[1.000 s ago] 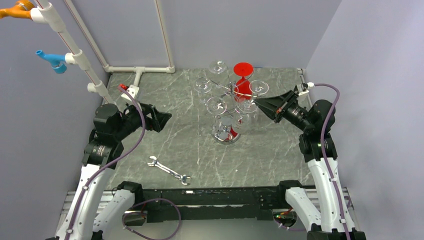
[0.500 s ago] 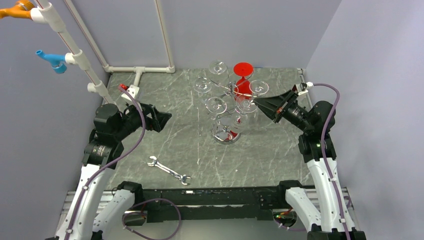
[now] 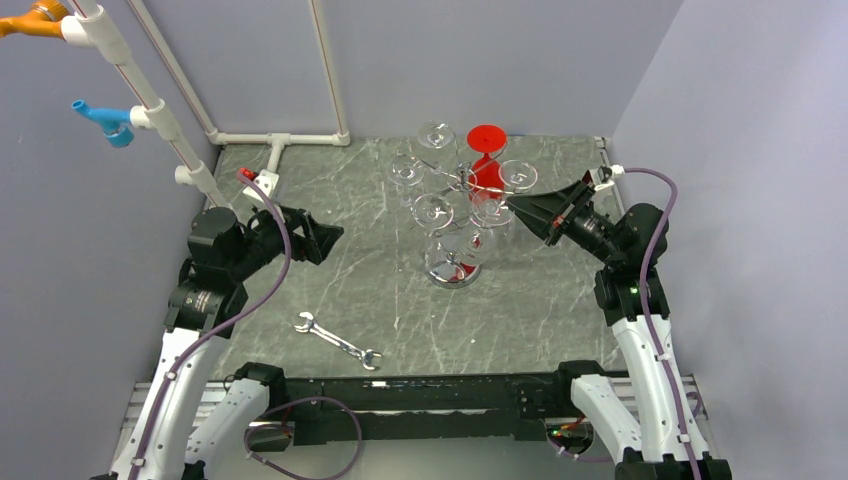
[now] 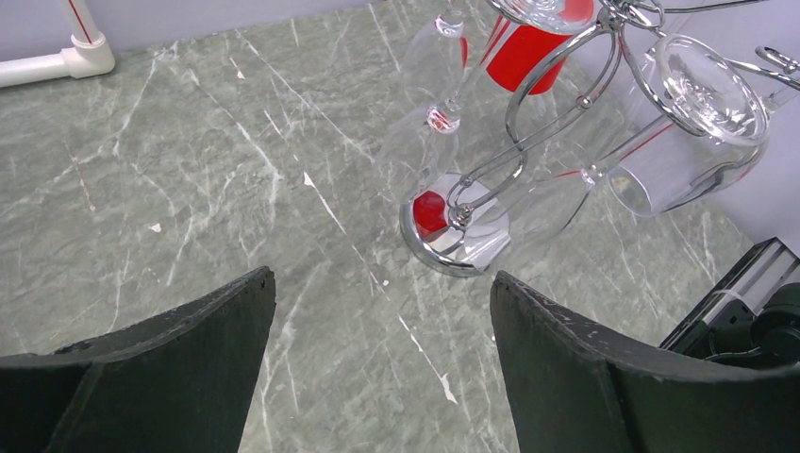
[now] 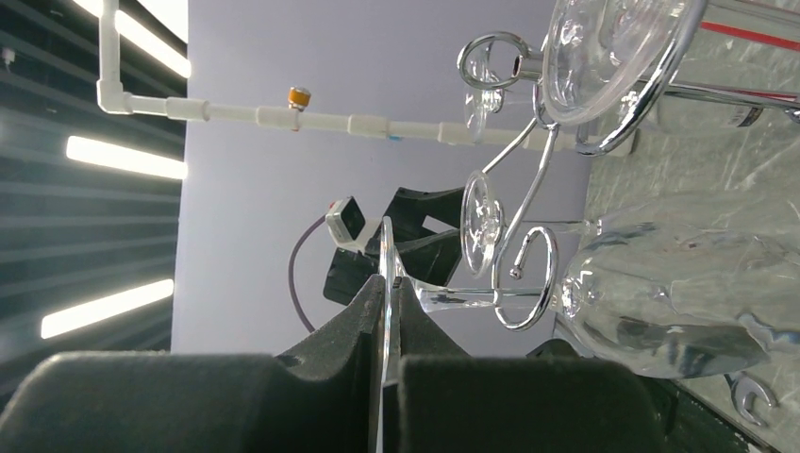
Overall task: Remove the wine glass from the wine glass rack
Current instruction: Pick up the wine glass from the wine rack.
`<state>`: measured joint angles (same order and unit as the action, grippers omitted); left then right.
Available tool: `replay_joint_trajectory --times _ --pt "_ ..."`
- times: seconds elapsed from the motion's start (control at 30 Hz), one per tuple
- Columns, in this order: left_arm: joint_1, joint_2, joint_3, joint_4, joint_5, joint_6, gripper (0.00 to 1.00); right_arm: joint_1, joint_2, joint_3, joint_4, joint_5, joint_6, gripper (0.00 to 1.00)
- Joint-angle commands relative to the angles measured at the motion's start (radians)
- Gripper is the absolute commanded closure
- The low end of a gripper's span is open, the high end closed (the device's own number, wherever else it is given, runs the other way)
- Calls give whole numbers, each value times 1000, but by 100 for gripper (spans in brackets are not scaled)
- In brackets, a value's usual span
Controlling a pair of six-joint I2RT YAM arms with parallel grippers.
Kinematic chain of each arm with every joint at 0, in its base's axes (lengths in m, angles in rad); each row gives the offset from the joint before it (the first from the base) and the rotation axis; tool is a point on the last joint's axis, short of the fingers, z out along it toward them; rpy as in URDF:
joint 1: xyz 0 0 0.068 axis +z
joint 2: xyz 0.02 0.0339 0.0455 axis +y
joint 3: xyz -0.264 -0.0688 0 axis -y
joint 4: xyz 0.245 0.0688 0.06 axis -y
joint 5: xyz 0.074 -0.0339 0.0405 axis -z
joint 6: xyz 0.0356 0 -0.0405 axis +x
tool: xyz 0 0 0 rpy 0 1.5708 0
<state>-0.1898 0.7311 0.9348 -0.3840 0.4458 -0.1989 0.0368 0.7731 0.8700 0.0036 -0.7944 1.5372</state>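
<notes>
Hemming the wine glass [image 5: 651,293]: neighbouring glasses [image 3: 432,210], rack [image 4: 469,247].

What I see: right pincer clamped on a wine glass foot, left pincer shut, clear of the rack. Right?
No. The left wrist view shows the left pincer wide open. The right pincer does clamp the foot of the wine glass, and the left is clear of the wine glass rack.

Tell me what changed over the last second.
The right gripper barely moved, its fingers still shut on the foot of the wine glass; its elbow shifted slightly left, and glasses low on the wine glass rack swayed a little left. The left gripper, open, and the wrench stayed put.
</notes>
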Motion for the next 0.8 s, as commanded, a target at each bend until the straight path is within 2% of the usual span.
replay_joint_trajectory --times 0.0,0.77 --pt "-3 1 9 11 -12 16 13 6 -3 6 100 -16 59 100" --pt "-3 2 8 11 -13 14 12 11 32 -6 159 -6 66 100"
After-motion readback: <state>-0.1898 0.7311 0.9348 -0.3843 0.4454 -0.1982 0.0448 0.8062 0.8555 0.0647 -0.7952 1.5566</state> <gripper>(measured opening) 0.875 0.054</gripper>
